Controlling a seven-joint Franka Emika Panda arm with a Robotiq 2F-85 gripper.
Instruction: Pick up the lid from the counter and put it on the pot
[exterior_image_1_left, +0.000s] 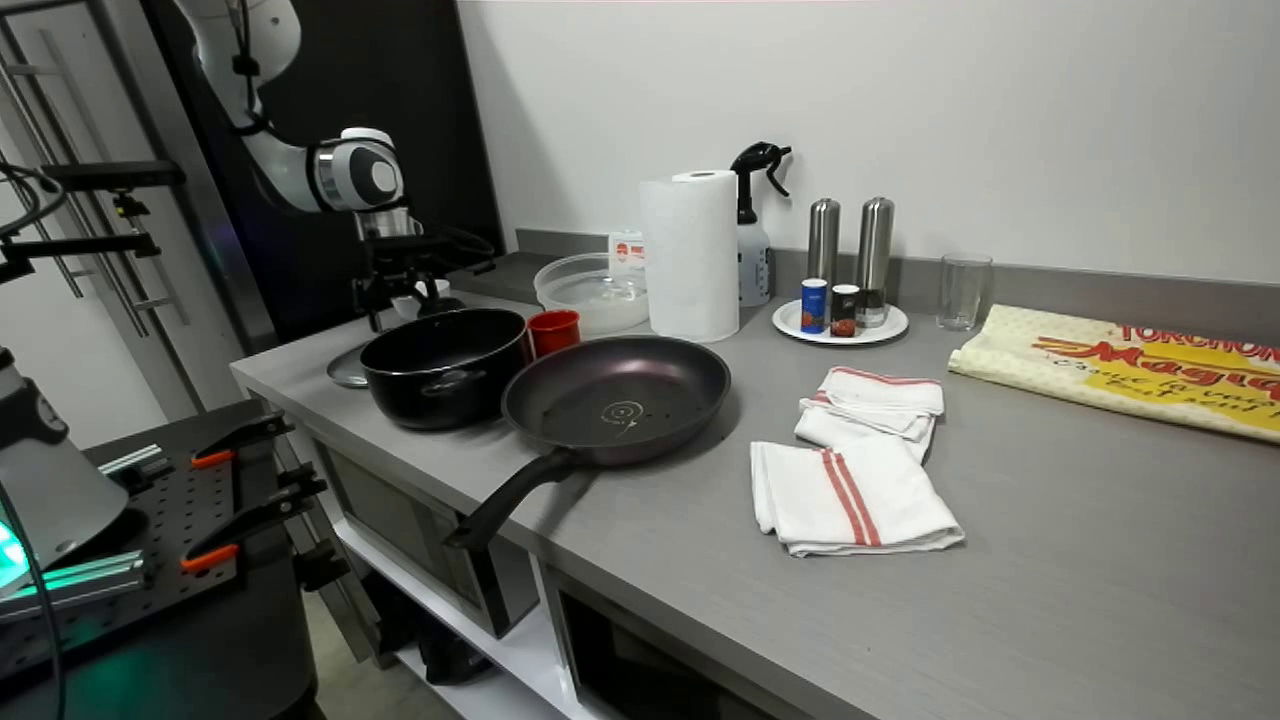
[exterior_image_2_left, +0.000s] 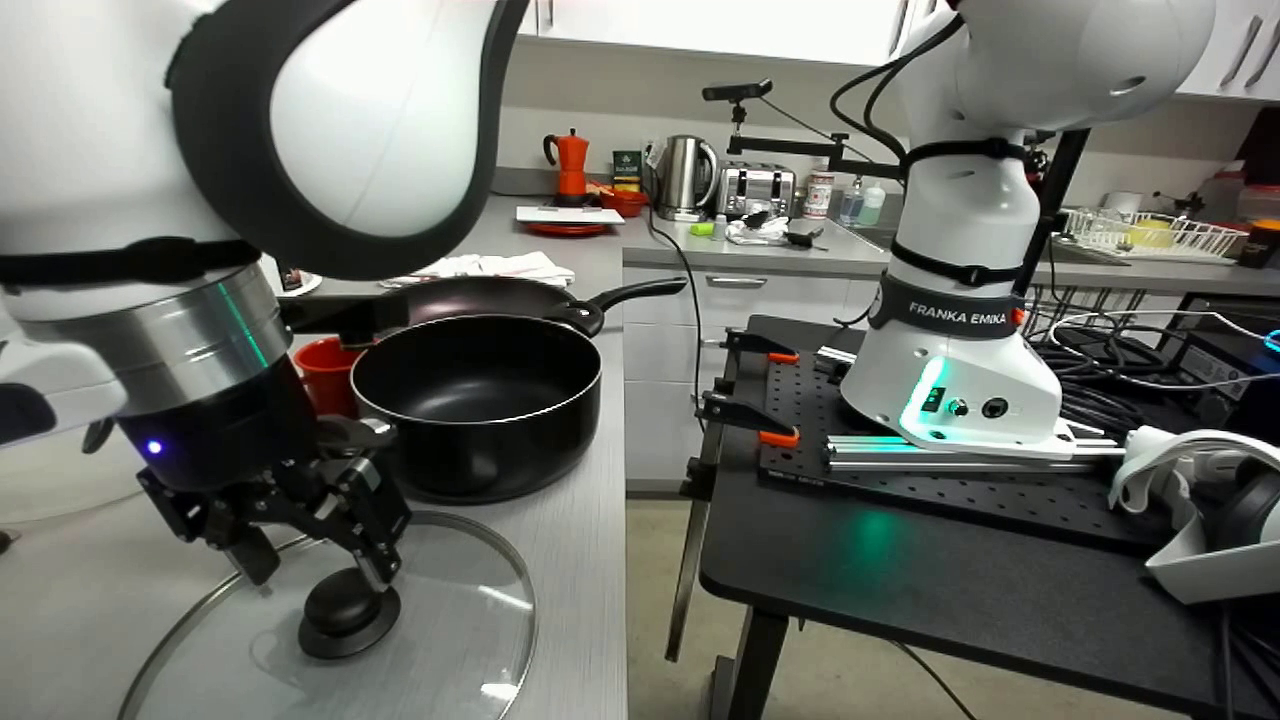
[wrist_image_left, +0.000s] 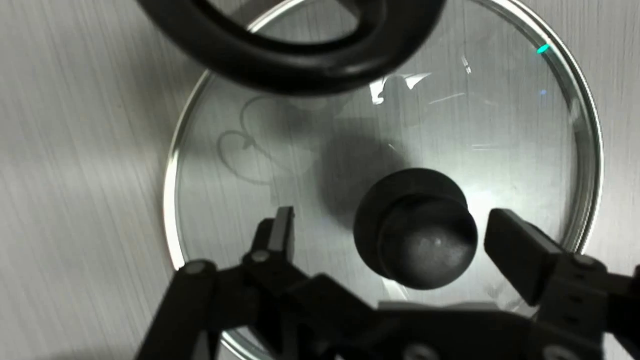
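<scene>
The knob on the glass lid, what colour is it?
Black. The knob shows best in the wrist view, between the open fingers.

Grey counter (exterior_image_1_left: 1060, 580) beneath transparent lid (exterior_image_2_left: 345, 612), black pot (exterior_image_2_left: 500, 455), frying pan (exterior_image_1_left: 640, 385), paper roll (exterior_image_1_left: 695, 260), plate (exterior_image_1_left: 788, 321), tumbler (exterior_image_1_left: 963, 293) and white cloths (exterior_image_1_left: 800, 490).

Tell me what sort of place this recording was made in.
Probably a kitchen, though whether in a home, an office or a lab I cannot tell. In an exterior view, a kettle, a toaster and a dish rack stand in the background.
</scene>
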